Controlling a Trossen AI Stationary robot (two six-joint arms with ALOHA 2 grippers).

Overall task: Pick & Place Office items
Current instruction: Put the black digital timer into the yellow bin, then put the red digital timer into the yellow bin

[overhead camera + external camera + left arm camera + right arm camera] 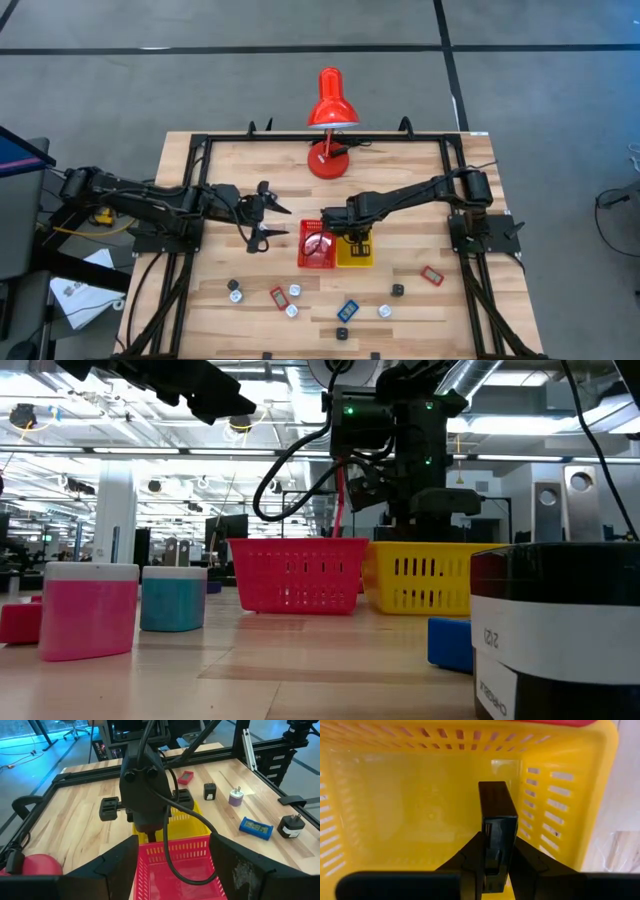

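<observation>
Overhead, the right end effector hangs over the yellow basket, which sits touching the red basket near the middle of the wooden counter. The left end effector waits to the left of the red basket, its fingers apart and empty. A red desk lamp stands at the far edge of the counter. The loose office items lie along the near edge: a red flat rectangle, a blue flat rectangle, another red one, and small white and black knob-like pieces such as a black cube.

From counter height, the right arm comes down behind the two baskets, red basket and yellow basket side by side. Close to the camera stand a pink-and-white block, a teal-and-white block, a blue piece and a large black-and-white item.

Through the left wrist camera, the right arm's wrist hangs over the yellow basket just behind the red basket; beyond lie a red rectangle, a black adapter, a purple-and-white plug, a blue rectangle and a black plug.

Through the right wrist camera, the right end effector is clamped on a black rectangular block, held upright inside the yellow basket, above its floor.
</observation>
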